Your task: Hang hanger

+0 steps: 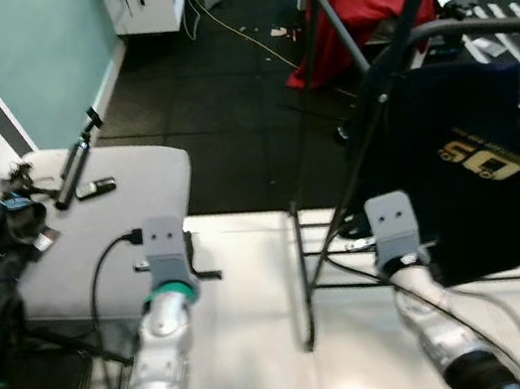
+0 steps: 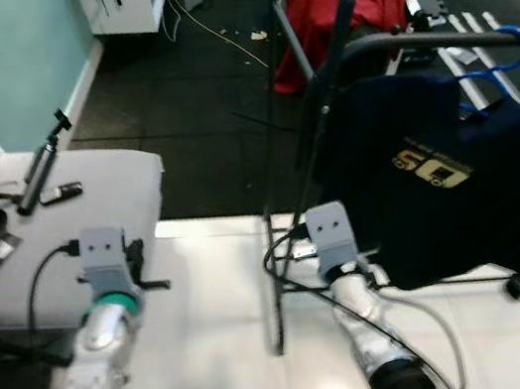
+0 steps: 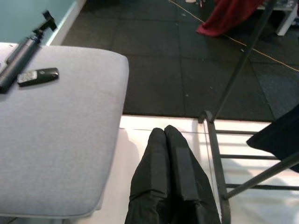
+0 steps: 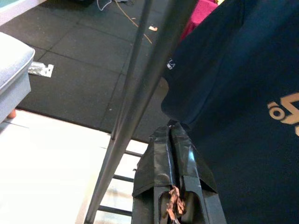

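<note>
Right pincer (image 4: 175, 135), fingers pressed together and empty, sits low at the navy shirt's (image 2: 449, 181) hem; left pincer (image 3: 166, 140) likewise closed. Blue hanger (image 2: 499, 62) already hooked on the rack rail (image 2: 434, 38), up and beyond, nearer the right arm

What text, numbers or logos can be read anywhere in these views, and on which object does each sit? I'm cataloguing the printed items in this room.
Gold print on the chest of the navy T-shirt hanging by a blue hanger on the rack: large characters, perhaps "50", too blurred to confirm.
Small white logo near the T-shirt's sleeve edge, right wrist view: too small to read.
Remote control on the grey cushion: button markings unreadable.
No other legible text.
</note>
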